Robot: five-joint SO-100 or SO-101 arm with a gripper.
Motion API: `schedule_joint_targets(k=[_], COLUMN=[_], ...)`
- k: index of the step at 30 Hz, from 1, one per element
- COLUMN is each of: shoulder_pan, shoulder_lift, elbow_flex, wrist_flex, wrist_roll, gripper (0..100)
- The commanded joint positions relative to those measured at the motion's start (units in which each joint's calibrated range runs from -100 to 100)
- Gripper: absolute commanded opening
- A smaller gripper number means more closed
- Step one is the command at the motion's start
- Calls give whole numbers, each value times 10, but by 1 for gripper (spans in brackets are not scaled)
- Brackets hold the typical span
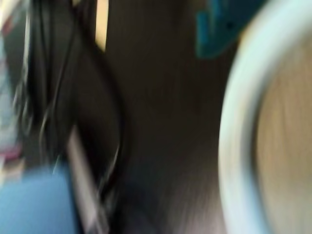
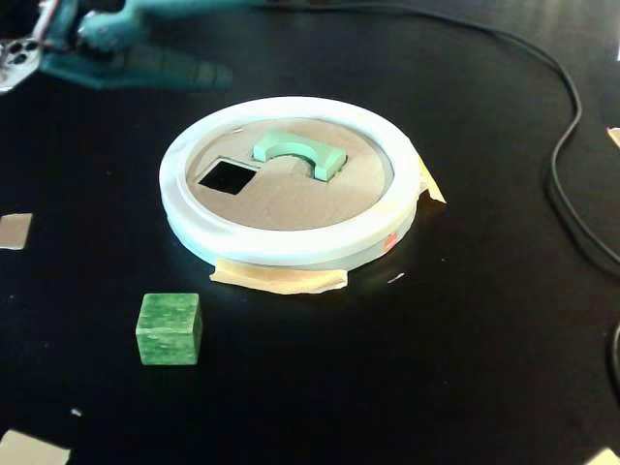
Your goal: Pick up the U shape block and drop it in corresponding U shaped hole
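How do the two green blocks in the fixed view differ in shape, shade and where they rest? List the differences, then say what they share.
Shape: the U shape block is an arch with a rounded notch; the cube is a plain cube.
Shade: the U shape block is pale mint; the cube is darker, marbled green.
Place: the U shape block lies on the tan board inside the white rim, beside the square cutout; the cube sits on the black table, outside the rim.
Shared: both are green, and nothing grips them.
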Motion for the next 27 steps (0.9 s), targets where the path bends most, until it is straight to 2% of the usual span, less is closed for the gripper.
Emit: schedule_joint_targets(k=[1,2,7,11,16,21,27], shoulder_pan=[125,158,236,266,269,313,309], shoulder_lift=[-99,-123,-199,-210,-200,-205,-210], elbow_flex=[-93,-96,-87,-87,-83,-26,74], wrist_flex=[307,384,570,651,661,657,549], wrist_roll=[59,77,120,125,125,125,125], gripper=[100,100,100,100,100,100,100])
